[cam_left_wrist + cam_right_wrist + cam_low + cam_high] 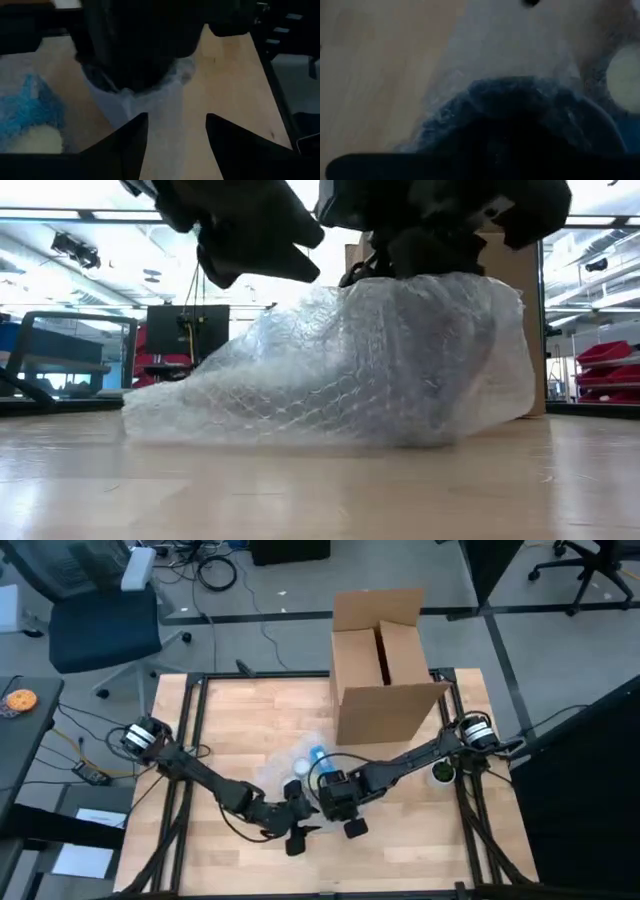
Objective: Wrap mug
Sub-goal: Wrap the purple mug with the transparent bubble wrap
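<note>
High view, looking straight down: two dark arms meet near the middle of one light wooden desk (230, 720). The left tool (292, 818) and the right tool (340, 802) sit just beside each other, and one sheet of clear bubble wrap (290, 762) spreads out from under and beyond them. A blue patch shows through the wrap next to the right tool; what it belongs to cannot be told.

Low view: the bubble wrap (340, 370) is heaped into one mound on the desk, with a dark rounded mug (440, 350) showing dimly through it directly below the right tool, which presses down on the mound's top. The left tool hangs just above the lower, sloping side of the mound.

Left wrist view: the left tool's two dark fingers (125, 145) stand apart, holding nothing, with a strip of wrap lying between them and the wrapped dark mug just ahead.

Right wrist view: the wrapped mug fills the lower middle of the picture, and whether the right tool is apart or together cannot be told.

Beyond the right tool, one open brown cardboard box (385, 665) stands at the desk's far edge.
</note>
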You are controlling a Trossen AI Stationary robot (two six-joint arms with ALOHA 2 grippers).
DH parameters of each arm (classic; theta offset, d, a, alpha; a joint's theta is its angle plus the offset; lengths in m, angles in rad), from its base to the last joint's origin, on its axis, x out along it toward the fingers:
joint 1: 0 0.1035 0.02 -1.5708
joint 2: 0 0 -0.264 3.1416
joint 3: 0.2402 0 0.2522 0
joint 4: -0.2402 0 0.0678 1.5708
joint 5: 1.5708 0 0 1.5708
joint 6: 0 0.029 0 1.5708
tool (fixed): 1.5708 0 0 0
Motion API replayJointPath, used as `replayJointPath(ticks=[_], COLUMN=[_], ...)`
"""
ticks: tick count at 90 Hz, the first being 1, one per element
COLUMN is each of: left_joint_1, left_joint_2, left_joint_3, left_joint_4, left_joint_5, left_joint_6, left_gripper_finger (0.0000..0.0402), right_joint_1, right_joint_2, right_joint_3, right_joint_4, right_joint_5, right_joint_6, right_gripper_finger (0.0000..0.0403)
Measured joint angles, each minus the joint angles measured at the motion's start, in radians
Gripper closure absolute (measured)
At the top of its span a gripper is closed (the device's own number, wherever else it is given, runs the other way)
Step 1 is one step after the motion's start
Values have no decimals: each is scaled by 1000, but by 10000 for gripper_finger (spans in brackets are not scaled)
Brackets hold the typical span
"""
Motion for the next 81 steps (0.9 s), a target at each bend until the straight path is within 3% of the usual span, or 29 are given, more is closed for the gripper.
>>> replayJointPath(ticks=[16,29,41,81], left_joint_1=[1,1,-1,-3], left_joint_2=[3,3,3,14], left_joint_3=[0,0,0,-1], left_joint_4=[-24,-38,-38,-35], left_joint_5=[-10,-11,-18,-18], left_joint_6=[0,0,-1,-25], left_gripper_finger=[215,215,215,215], right_joint_1=[27,54,66,61], right_joint_2=[-18,-19,-19,-11], right_joint_3=[170,289,302,161], right_joint_4=[-199,-432,-547,-327], right_joint_5=[22,162,265,257], right_joint_6=[0,1,44,35], right_gripper_finger=[329,329,329,330])
